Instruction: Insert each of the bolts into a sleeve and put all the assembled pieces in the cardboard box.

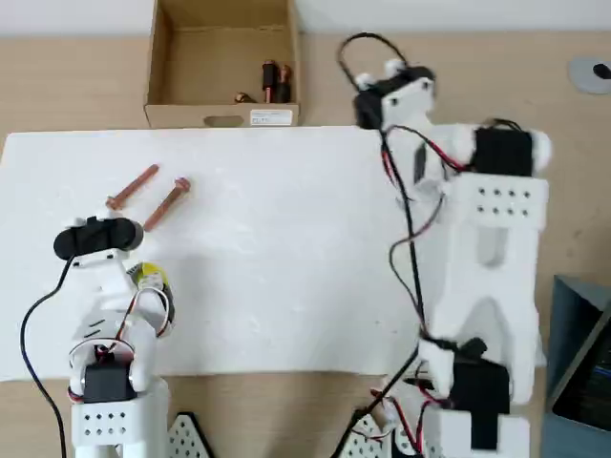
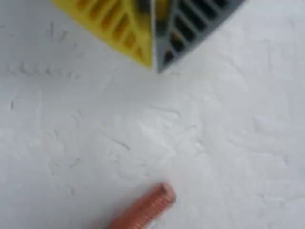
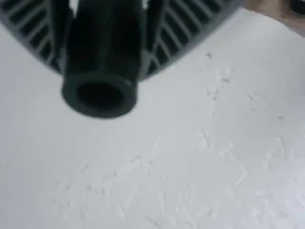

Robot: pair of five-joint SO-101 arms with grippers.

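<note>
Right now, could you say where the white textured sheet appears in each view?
High view: white textured sheet, in front of the cardboard box.
Left wrist view: beneath the left gripper and a copper threaded bolt.
Right wrist view: beneath the black tubular sleeve.
Shared landmark: that bolt, at the sheet's left from above.

It seems you work at a small robotics lab bench: a wooden table under a white mat, white printed arms with bare wires, and a cardboard box at the far edge.
</note>
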